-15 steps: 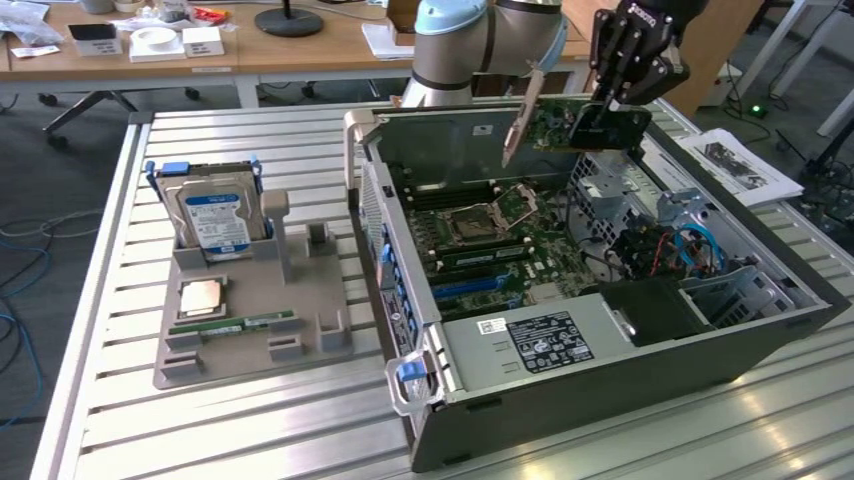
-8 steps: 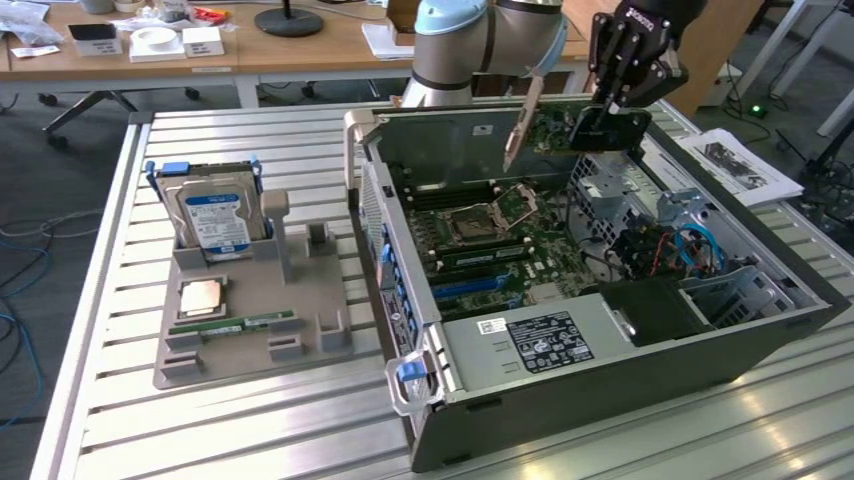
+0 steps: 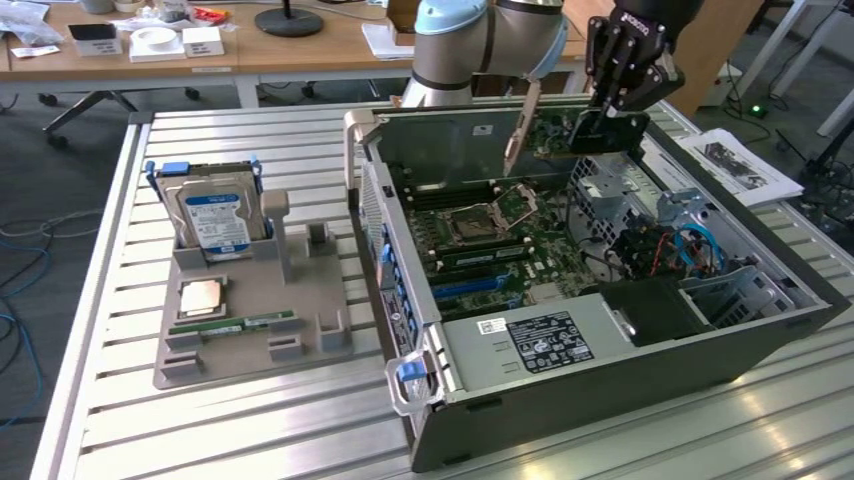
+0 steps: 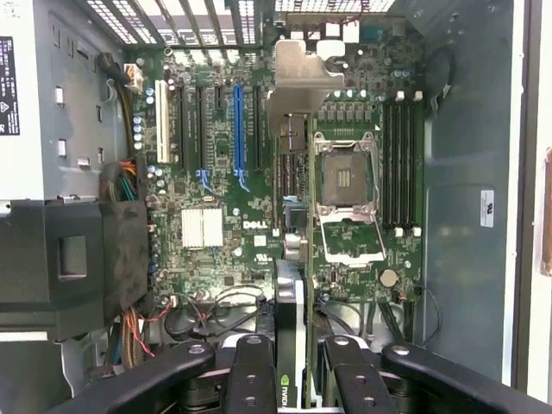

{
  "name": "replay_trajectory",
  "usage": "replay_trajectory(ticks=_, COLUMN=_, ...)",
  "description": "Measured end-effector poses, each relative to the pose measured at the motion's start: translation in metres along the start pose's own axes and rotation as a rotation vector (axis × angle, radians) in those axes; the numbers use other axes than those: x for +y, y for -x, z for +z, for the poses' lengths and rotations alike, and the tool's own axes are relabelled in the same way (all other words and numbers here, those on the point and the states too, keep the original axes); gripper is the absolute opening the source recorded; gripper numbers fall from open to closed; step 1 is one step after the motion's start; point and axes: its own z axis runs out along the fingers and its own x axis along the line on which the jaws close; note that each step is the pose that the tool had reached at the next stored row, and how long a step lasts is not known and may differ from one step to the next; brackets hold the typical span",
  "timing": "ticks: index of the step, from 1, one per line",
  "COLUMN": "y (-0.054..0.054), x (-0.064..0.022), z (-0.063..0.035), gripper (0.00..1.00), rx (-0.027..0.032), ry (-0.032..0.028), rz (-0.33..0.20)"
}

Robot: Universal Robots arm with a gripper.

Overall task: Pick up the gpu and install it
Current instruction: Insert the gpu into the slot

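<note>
My gripper (image 3: 609, 126) is shut on the gpu (image 3: 554, 135), a dark green card with a pale metal bracket strip (image 3: 522, 125) hanging at one end. It hangs in the air over the far part of the open computer case (image 3: 601, 370), above the motherboard (image 3: 494, 240). From the wrist camera the gpu (image 4: 291, 293) appears edge-on between my black fingers (image 4: 252, 371), with its bracket (image 4: 302, 78) towards the case's rear grille. The card sits between the blue slot (image 4: 239, 138) and the empty processor socket (image 4: 348, 185), clear of the board.
A grey holder (image 3: 247, 350) on the slatted table at the exterior view's left carries a hard drive (image 3: 214, 215), a processor (image 3: 200, 297) and a memory stick (image 3: 247, 325). Cables and a black power supply (image 4: 69, 259) crowd one side of the case. Papers (image 3: 741, 165) lie at the right.
</note>
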Motion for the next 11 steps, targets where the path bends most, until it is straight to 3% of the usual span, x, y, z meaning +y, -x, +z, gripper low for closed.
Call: replay_trajectory(ticks=11, y=-0.0002, x=0.0060, z=0.0013, gripper=0.27, rx=-0.0002, ry=-0.0018, rz=-0.004)
